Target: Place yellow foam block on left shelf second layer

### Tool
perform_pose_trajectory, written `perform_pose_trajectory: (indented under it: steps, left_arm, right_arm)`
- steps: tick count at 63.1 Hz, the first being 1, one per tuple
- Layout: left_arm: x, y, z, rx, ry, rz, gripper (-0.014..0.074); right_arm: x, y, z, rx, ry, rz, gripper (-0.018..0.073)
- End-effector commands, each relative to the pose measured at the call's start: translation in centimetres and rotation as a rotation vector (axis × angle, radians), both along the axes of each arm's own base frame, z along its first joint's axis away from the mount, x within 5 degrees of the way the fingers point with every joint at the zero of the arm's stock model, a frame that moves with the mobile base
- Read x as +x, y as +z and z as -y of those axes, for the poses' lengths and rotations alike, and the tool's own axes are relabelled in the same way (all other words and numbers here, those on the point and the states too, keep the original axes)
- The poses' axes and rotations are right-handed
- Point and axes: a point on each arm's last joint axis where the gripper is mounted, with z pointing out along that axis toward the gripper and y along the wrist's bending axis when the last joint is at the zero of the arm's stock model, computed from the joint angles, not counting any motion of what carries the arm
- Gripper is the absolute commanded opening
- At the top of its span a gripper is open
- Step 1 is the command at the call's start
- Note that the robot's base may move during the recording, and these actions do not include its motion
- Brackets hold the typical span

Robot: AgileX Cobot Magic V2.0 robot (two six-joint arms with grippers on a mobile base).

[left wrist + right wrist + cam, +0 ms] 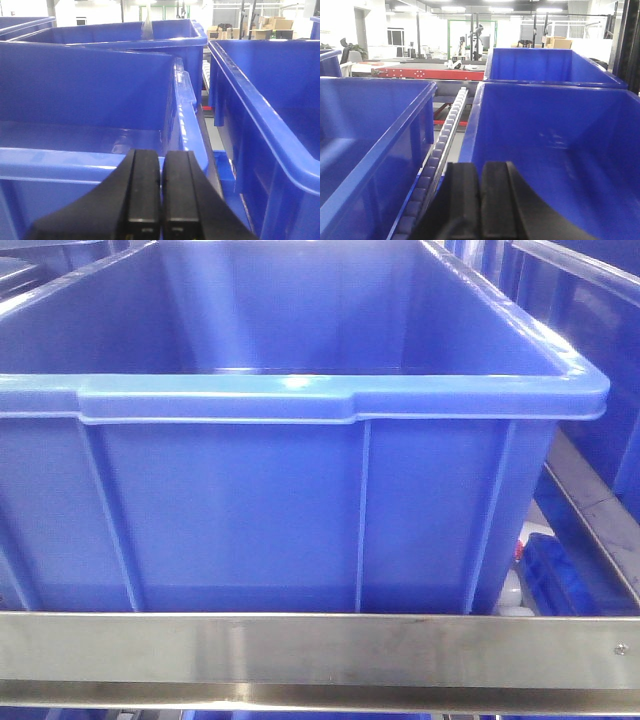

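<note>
The yellow foam block is out of view in all three views. My left gripper [161,162] is shut with nothing between its black fingers; it sits just above the near rim of a blue bin [75,165]. My right gripper [480,172] is also shut and empty, over the near left rim of another blue bin [555,135]. The front view holds no gripper. It is filled by a large blue plastic bin [270,500] standing on a shelf behind a steel rail [320,650].
More blue bins stand around: one to the right of the left gripper [270,115], one behind [150,35], one left of the right gripper [365,130], one farther back [545,65]. A roller track [442,142] runs between bins. Cardboard boxes [265,25] sit far back.
</note>
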Motion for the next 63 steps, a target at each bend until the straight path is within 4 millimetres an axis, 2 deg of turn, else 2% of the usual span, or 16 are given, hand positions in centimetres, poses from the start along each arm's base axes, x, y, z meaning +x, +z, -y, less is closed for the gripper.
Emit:
perform_pose_trajectory:
  steps: [1, 12, 19, 43, 63]
  left_arm:
    - [-0.1, -0.1, 0.0, -0.008, -0.001, 0.072, 0.0124]
    - [-0.1, -0.1, 0.0, -0.008, -0.001, 0.072, 0.0124]
    - [-0.1, -0.1, 0.0, -0.008, -0.001, 0.072, 0.0124]
    - [-0.1, -0.1, 0.0, -0.008, -0.001, 0.072, 0.0124]
    - [-0.1, -0.1, 0.0, -0.008, -0.001, 0.072, 0.0124]
  right_arm:
    - [-0.3, 1.8, 0.0, -0.003, 0.003, 0.121, 0.0027]
    - [-0.3, 1.8, 0.0, -0.002, 0.003, 0.120, 0.0027]
    - [-0.2, 0.8, 0.0, 0.008, 0.004, 0.099, 0.0027]
    - [-0.5, -5.8, 0.0, 0.008, -0.004, -0.043, 0.0027]
    - [-0.6, -5.7, 0.0, 0.009, -0.003, -0.033, 0.0027]
